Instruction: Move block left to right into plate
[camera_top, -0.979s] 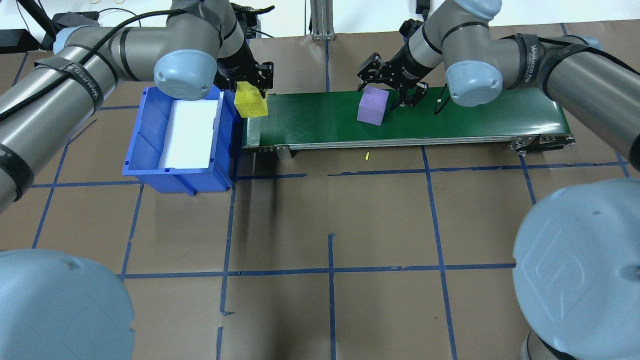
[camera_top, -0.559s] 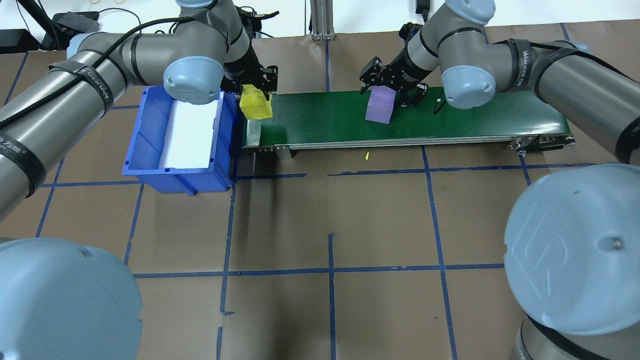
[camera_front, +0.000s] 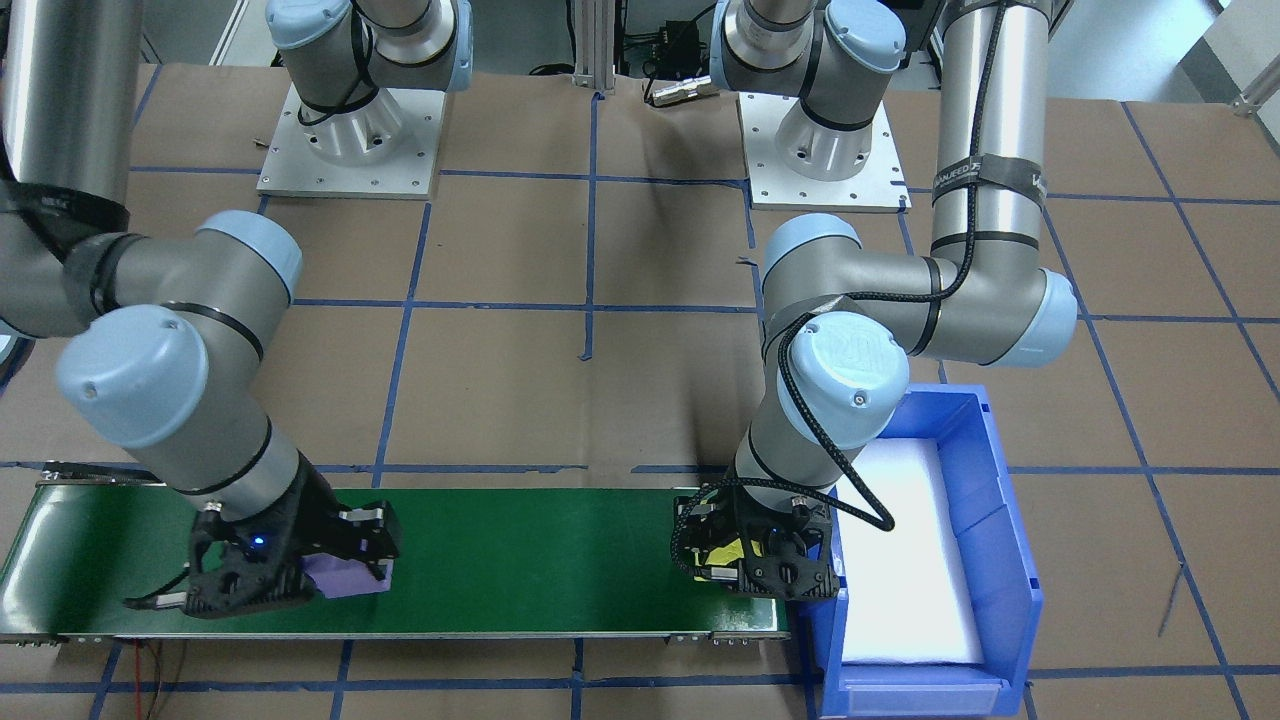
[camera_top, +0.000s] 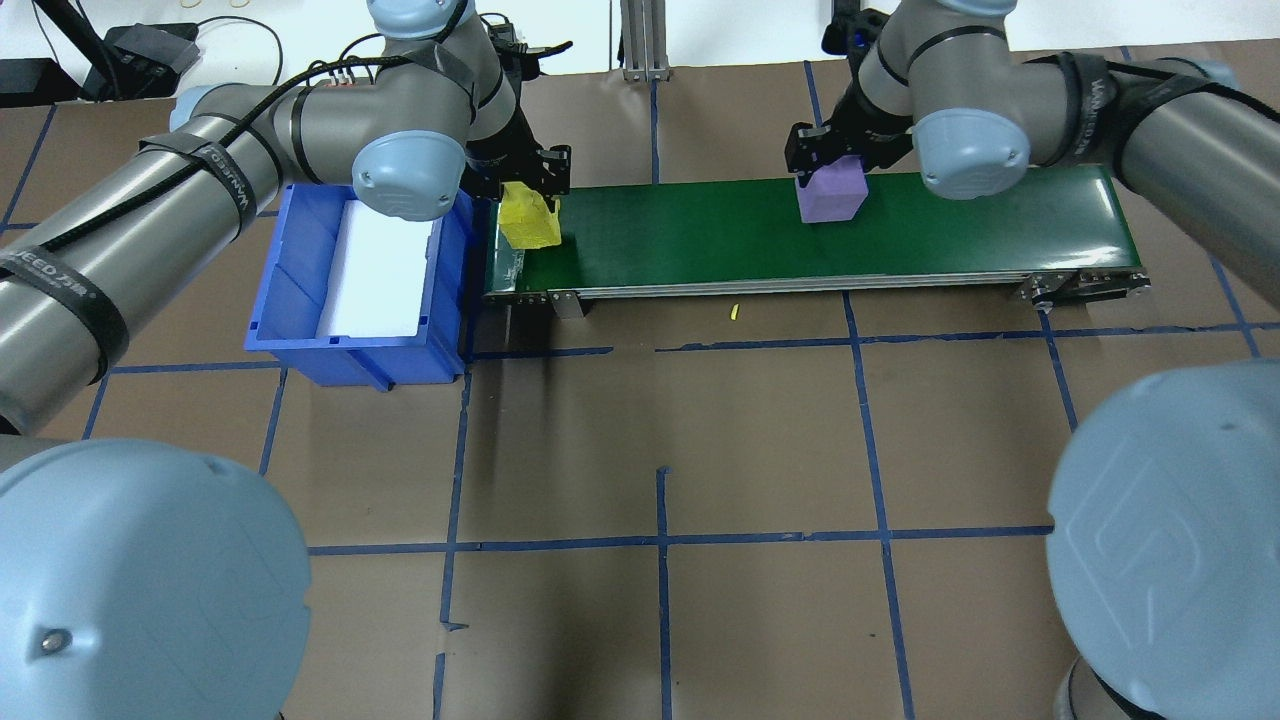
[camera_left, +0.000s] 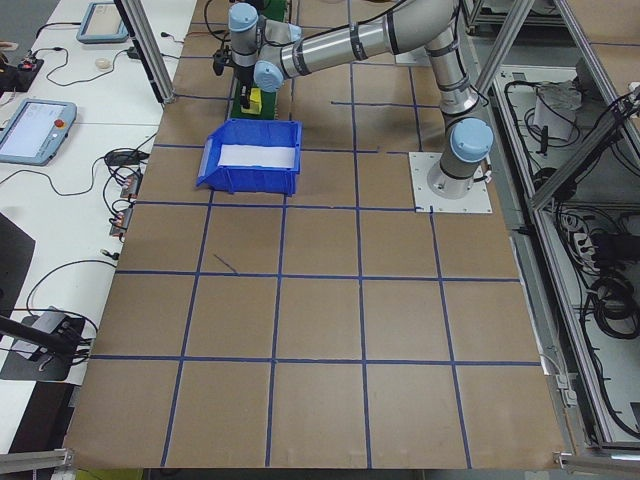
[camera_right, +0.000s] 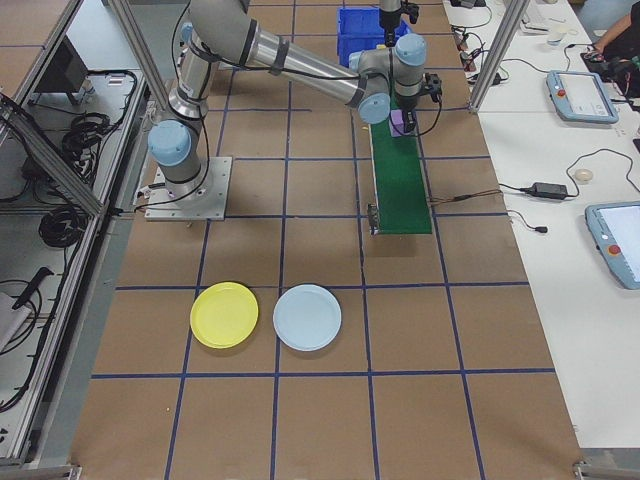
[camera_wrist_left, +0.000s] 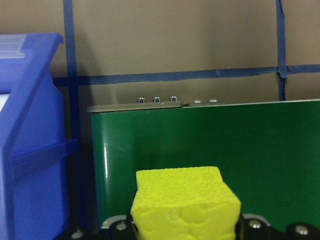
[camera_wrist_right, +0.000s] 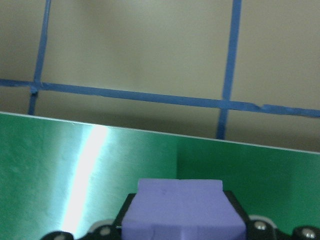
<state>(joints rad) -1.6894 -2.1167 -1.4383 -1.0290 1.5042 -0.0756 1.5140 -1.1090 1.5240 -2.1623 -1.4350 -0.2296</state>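
A robotics lab: taped grid table (camera_right: 320, 400), aluminium framing (camera_right: 100, 250), teach pendants (camera_right: 575, 95) and cables on side benches (camera_left: 60, 120).

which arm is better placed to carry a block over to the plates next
The right. Its claw is shut on the purple block, further along the green belt toward the plates on the robot's right. The left claw holds the yellow block at the belt's far left end, beside the blue bin.
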